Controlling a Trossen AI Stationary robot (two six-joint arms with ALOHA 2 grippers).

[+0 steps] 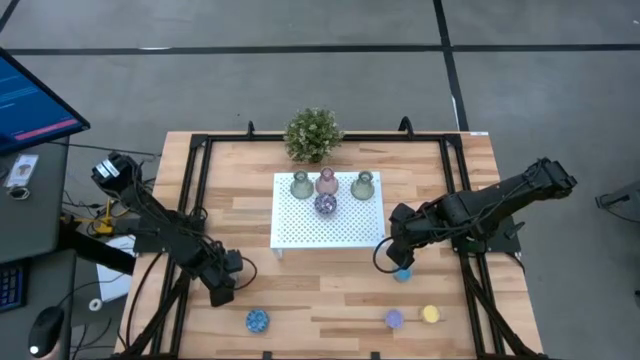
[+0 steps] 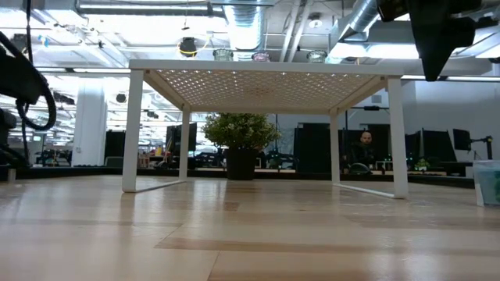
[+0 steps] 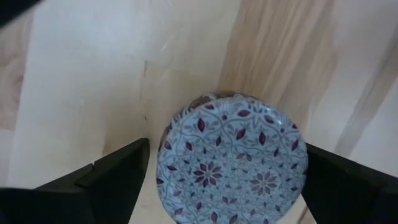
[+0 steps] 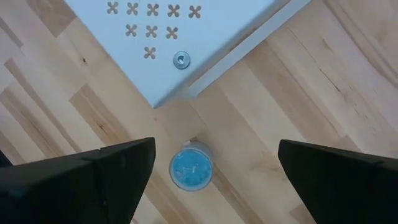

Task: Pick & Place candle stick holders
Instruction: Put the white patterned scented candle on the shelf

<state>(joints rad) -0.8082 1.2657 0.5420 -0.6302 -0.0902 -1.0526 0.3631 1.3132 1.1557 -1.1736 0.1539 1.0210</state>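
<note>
From above, the pale wooden plank surface [image 1: 330, 290] carries a white perforated rectangular tray [image 1: 330, 225] on legs. On the tray stand two dull green bulbous narrow-necked holders [image 1: 301, 185] [image 1: 363, 185] and a pink-brown one [image 1: 327, 181], all upright with necks pointing up, plus a speckled purple puck [image 1: 326, 205] lying flat. On the bare wood lie a patterned blue round puck [image 1: 258, 321], a lilac puck [image 1: 395, 319], a yellow puck [image 1: 431, 314] and a plain blue puck [image 1: 402, 273]. The left tool [image 1: 221, 291] hangs near the patterned puck; the right tool [image 1: 400, 262] is over the plain blue one.

At table height, the three holders' tops show along the tray top.

The left wrist view shows another patterned puck [image 3: 231, 165], flat face up, between spread fingers [image 3: 112, 177], untouched.

The right wrist view shows the plain blue puck [image 4: 191, 167] flat beside the tray corner [image 4: 168, 56], between wide-apart fingers [image 4: 106, 171].
</note>
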